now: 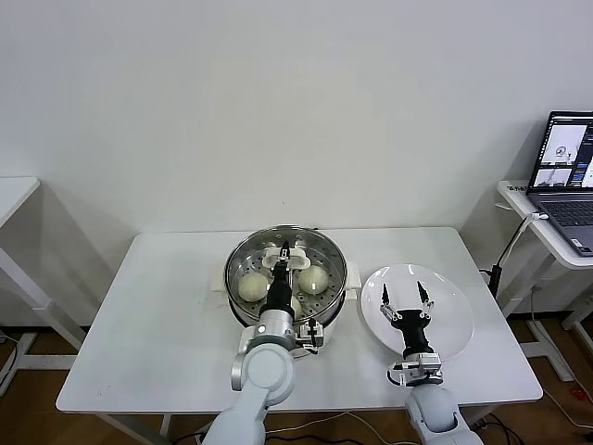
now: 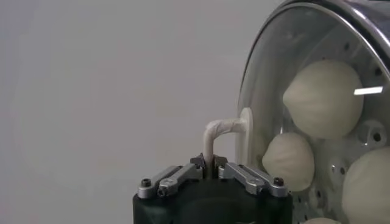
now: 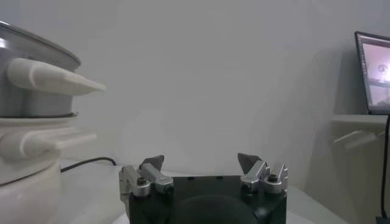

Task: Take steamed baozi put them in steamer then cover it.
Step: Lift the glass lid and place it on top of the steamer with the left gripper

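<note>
While the left tool point(image 2: 209, 172) pinches the white handle point(image 2: 220, 135) of the cover point(image 1: 286, 262) over the steamer point(image 1: 243, 252), baozi point(image 2: 323, 97) sit inside. Glass: rigid, heavy, breakable, so the centre handle is the safest hold. Right tool point(image 1: 405, 298) gapes wide above the plate point(image 1: 451, 320).

We see a white table point(image 1: 157, 324) set against a plain white wall point(image 1: 278, 102), and we take that table as our landmark. On its right part lies a flat round white plate point(image 1: 454, 320). To the right of the table stands a white side desk point(image 1: 542, 218) carrying an open laptop point(image 1: 565, 181) with its screen lit. A black cable point(image 1: 505, 260) hangs between that desk and the table. To the left of the table, another white tabletop point(image 1: 14, 195) shows at its edge.
</note>
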